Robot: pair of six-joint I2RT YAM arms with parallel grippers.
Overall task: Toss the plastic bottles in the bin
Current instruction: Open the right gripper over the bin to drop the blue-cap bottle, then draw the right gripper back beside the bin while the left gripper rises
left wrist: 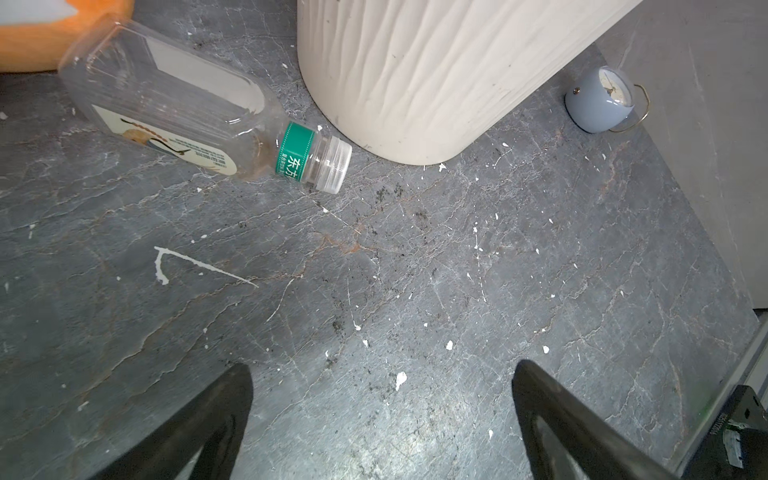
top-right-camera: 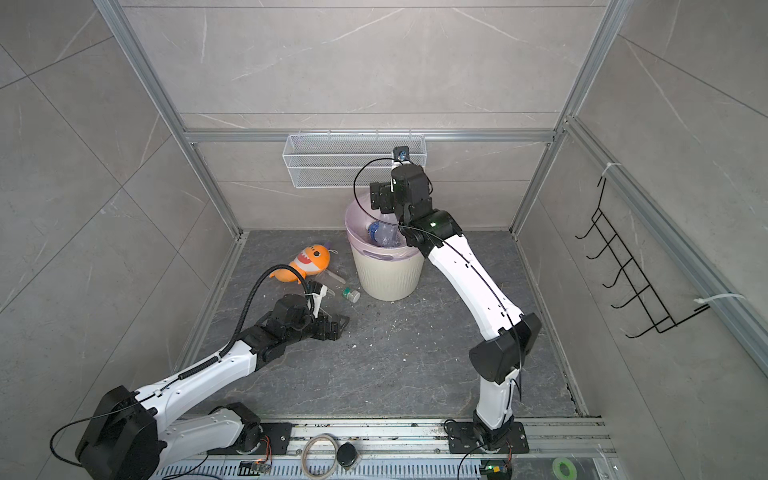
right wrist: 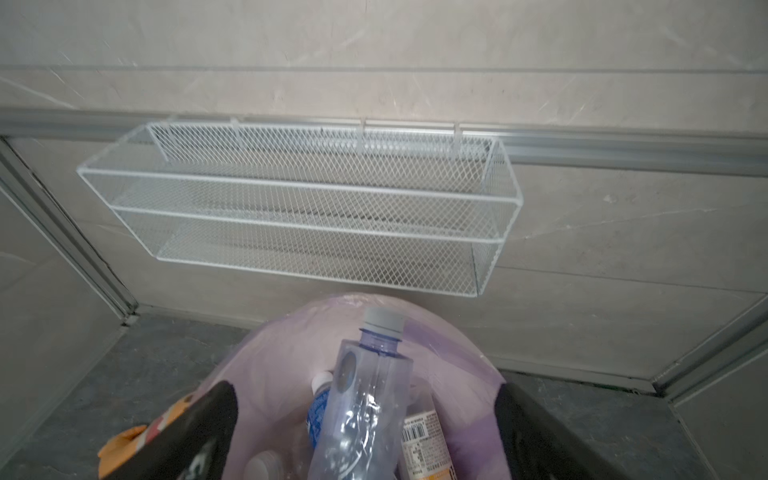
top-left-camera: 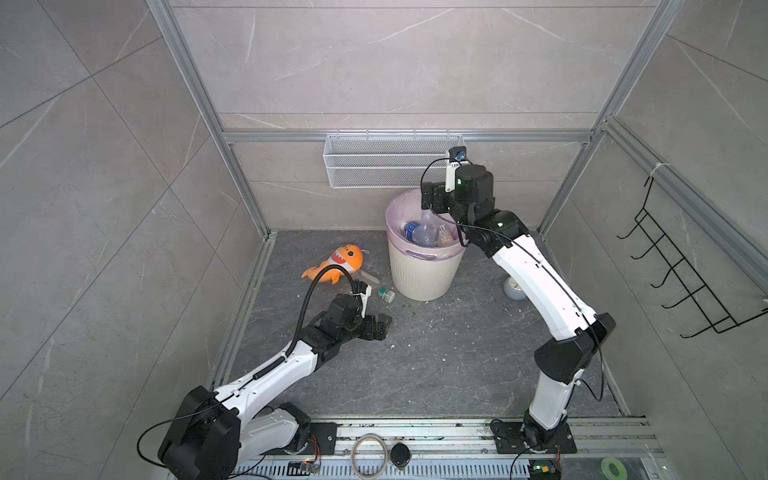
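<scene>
The cream ribbed bin (top-left-camera: 422,270) (top-right-camera: 388,276) with a pale lilac liner (right wrist: 282,357) stands at the back of the floor and holds several plastic bottles (top-left-camera: 419,235). My right gripper (top-left-camera: 432,197) (right wrist: 365,385) hangs open over its rim. A clear bottle (right wrist: 361,415) with a white cap leans in the bin between the spread fingers and touches neither. One clear bottle with a green band (left wrist: 178,108) (top-left-camera: 384,294) lies on the floor by the bin's foot. My left gripper (top-left-camera: 380,326) (left wrist: 382,370) is open and low over the floor, short of that bottle, with nothing in it.
An orange shark plush (top-left-camera: 338,264) lies against the floor bottle's base. A small grey clock (left wrist: 598,99) (top-left-camera: 513,289) sits right of the bin by the wall. A white mesh basket (right wrist: 299,208) hangs on the back wall above the bin. A black wire rack (top-left-camera: 681,266) hangs on the right wall.
</scene>
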